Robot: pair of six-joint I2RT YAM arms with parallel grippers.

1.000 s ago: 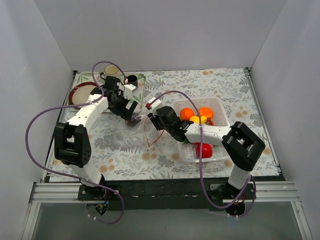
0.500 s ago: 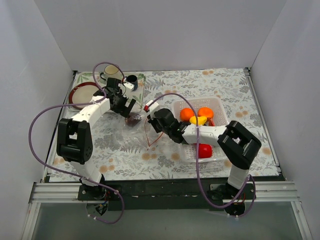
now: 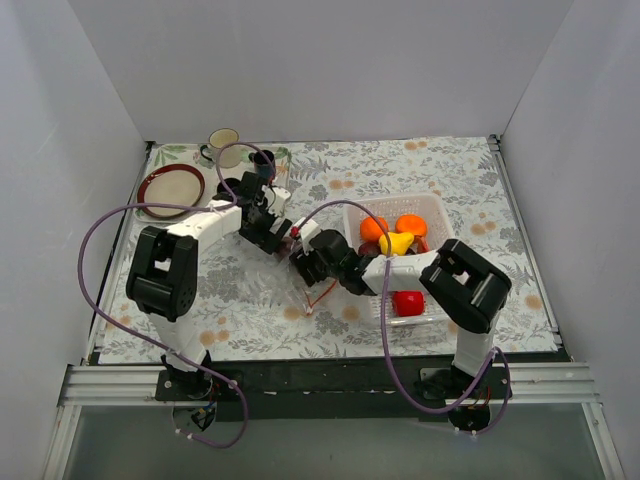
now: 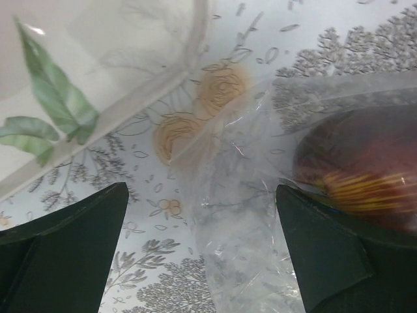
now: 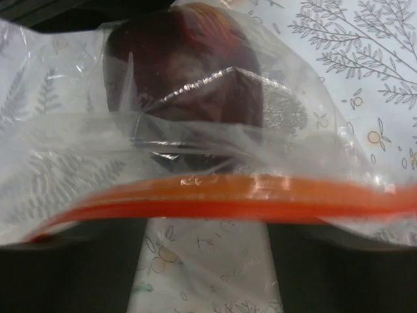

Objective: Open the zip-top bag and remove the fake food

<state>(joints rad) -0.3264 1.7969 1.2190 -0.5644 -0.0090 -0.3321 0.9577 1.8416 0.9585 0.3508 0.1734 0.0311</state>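
I read the left pincer [image 4: 202,195] as wide apart and empty, at 10 o'clock of the clear crinkly zip-top bag [image 5: 58,156]. The right pincer [image 5: 205,261] is also apart, with the bag's orange-red zip strip [image 5: 215,199] lying across its fingers. The bag lies mid-counter [image 3: 470,180] with a dark red plastic fruit [image 5: 182,59] inside. Other toy fruits [image 3: 397,241] sit in the white perforated basket [image 3: 436,208] at 3 o'clock.

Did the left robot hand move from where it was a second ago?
Yes. In the top view the left gripper has slid right and a little nearer the arm bases, farther from the brown plate and closer to the white basket.
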